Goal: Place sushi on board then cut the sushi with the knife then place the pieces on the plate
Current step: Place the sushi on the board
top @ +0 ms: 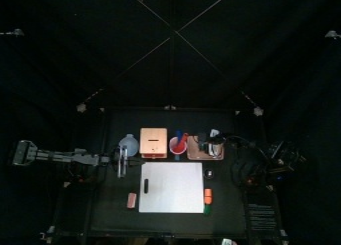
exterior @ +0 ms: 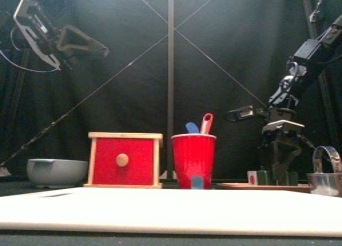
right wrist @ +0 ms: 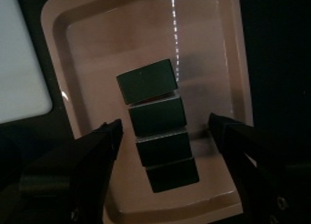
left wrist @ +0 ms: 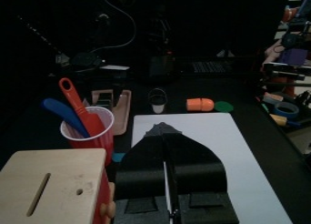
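The sushi roll (right wrist: 158,123), four dark green blocks in a row, lies on the pink tray (right wrist: 83,55), right of centre in the top view, behind the white board (top: 173,186). The right gripper (right wrist: 168,127) hangs over the tray with jaws spread, one on each side of the roll. The left gripper (left wrist: 165,133), at the frame's left, has jaws closed on nothing

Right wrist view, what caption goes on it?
Open right claw poised over the sushi roll on the pink tray.
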Controlling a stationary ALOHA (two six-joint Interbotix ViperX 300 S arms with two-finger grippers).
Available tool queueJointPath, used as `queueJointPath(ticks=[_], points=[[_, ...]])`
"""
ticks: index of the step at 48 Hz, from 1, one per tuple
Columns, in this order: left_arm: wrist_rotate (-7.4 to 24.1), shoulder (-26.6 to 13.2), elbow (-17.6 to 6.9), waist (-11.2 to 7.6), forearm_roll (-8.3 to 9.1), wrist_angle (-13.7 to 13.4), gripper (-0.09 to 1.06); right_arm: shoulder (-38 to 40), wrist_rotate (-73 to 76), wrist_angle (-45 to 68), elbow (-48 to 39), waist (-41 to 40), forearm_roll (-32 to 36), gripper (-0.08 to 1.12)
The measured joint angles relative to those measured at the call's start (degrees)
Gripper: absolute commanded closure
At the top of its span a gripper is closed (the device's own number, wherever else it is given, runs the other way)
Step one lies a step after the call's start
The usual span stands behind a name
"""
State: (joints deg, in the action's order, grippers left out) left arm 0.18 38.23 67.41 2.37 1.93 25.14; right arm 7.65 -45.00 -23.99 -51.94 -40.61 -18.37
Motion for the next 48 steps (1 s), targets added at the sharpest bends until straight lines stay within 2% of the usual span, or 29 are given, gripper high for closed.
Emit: queueJointPath(ticks=[9,15,22,41,48], points=[[0.00,0.00,0.26,0.00,0.09,0.00,1.00,-0.70,0.18,0.18,0.00,0.09,-0.26,0.37],[0.00,0.00,0.26,-0.09,0.09,0.09,1.00,-0.62,1.05,-0.44,0.00,0.18,-0.70,0.45],[-0.09,0.00,0.26,0.00,0.09,0.00,1.00,0.79,1.41,-3.60,0.00,0.18,-3.60,0.45],[-0.09,0.00,0.26,0.00,0.09,0.00,1.00,13.62,3.78,-8.00,-0.26,1.41,-17.23,0.45],[-0.09,0.00,0.26,0.00,0.00,0.00,1.00,17.40,13.97,-8.17,-1.32,2.55,-15.64,0.45]])
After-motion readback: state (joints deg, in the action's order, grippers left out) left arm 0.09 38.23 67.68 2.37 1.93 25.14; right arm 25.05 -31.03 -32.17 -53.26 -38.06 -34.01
